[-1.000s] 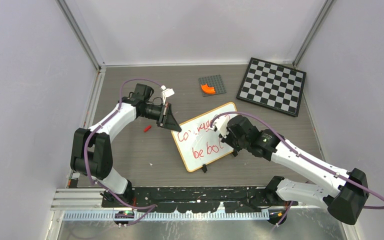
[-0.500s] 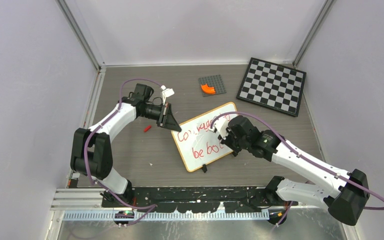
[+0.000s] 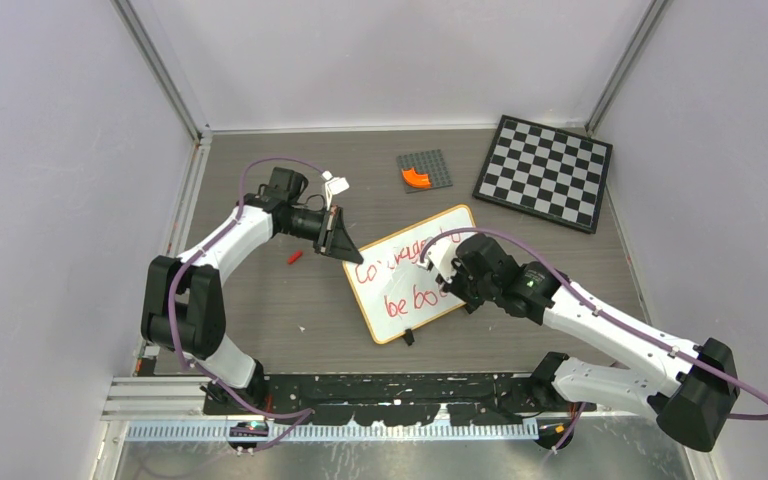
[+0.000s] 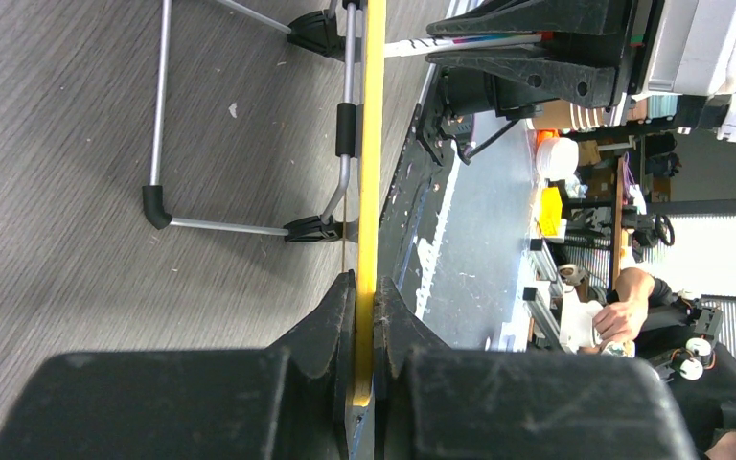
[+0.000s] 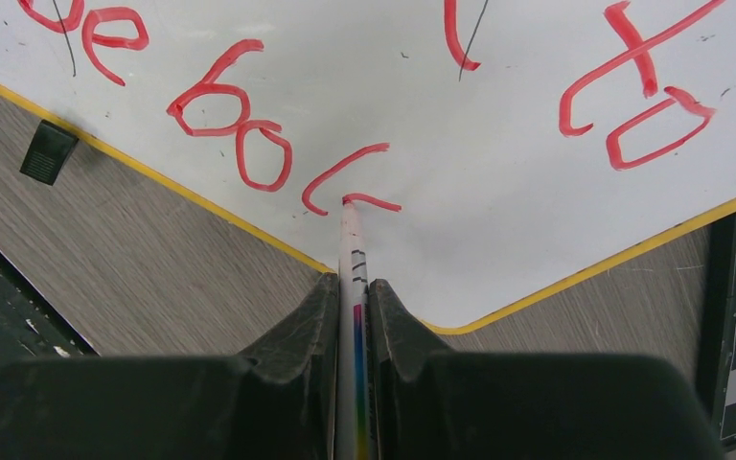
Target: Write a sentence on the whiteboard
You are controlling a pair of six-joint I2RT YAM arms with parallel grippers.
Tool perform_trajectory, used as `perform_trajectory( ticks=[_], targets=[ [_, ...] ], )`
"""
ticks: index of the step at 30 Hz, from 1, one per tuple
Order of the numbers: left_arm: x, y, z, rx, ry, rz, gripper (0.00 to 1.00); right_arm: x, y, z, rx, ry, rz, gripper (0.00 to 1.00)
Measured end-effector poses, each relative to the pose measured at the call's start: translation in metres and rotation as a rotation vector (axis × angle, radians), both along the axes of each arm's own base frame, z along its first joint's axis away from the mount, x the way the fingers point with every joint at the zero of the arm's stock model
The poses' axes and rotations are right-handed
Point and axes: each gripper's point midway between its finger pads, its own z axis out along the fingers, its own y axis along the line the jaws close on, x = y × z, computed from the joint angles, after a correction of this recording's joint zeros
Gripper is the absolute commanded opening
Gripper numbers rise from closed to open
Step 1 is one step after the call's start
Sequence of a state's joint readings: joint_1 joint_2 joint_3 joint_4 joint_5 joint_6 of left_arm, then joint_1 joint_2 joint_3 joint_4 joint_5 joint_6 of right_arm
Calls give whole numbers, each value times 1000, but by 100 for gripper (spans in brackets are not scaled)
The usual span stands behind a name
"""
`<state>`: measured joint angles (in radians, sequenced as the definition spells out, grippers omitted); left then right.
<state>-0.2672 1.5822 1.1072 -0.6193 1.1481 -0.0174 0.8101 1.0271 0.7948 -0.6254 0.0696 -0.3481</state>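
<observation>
The whiteboard (image 3: 401,283), white with an orange frame, stands tilted at mid-table. The sentence (image 3: 407,299) is in red: "Courage to" above, "be bo" and a partial stroke below. My left gripper (image 3: 344,249) is shut on the board's upper-left frame edge; in the left wrist view the jaws (image 4: 364,287) pinch the frame (image 4: 374,144). My right gripper (image 3: 439,270) is shut on a white marker (image 5: 351,244). Its red tip touches the board at a fresh curved stroke (image 5: 343,178) after "bo" (image 5: 232,126). "to" (image 5: 644,88) shows farther up.
A black-and-white chequered board (image 3: 545,172) lies at the back right. A grey studded plate (image 3: 432,164) with an orange piece (image 3: 416,178) lies behind the whiteboard. A small red cap (image 3: 295,257) lies left of it. The board's black foot (image 3: 409,337) faces the near edge.
My right gripper has shifted slightly toward the near edge along the board with the marker, adding a stroke after "bo". The left gripper and the board have not moved.
</observation>
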Motion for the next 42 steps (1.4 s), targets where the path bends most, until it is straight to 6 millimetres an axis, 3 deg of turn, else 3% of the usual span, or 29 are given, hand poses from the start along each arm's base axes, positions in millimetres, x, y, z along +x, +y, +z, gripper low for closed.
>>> perform_trajectory(
  ticks=[16, 32, 42],
  targets=[
    [0, 0, 0, -1, 0, 0, 0, 2, -14, -3, -57, -10, -29, 0],
    [0, 0, 0, -2, 0, 1, 0, 30, -15, 29, 9, -126, -129, 0],
    [0, 0, 1, -2, 0, 1, 0, 33, -16, 30, 9, -136, -142, 0]
  ],
)
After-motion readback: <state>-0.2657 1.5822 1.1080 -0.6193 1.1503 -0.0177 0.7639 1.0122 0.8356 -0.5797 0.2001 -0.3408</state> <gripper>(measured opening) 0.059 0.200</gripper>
